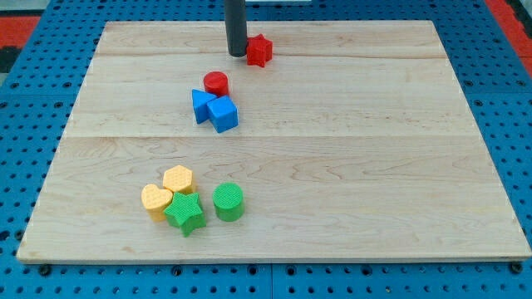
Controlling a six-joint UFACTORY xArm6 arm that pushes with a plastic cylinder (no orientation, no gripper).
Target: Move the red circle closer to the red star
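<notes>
My tip [236, 55], a dark rod end with no pincer to open or hold, rests on the wooden counter [374, 166] just left of the red plastic star [259, 51]. The red plastic circle [216, 83], upright, lies below-left of that star, touching the blue blocks [215, 109].

Light: bright, even, overhead
Shadows: short, soft, beneath blocks
Glare: faint sheen on table [349, 166]
Focus: sharp throughout

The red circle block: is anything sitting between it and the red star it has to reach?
Nothing visible. The red circle block has bare wooden board between it and the red star block. My tip rests just left of the star.
</notes>
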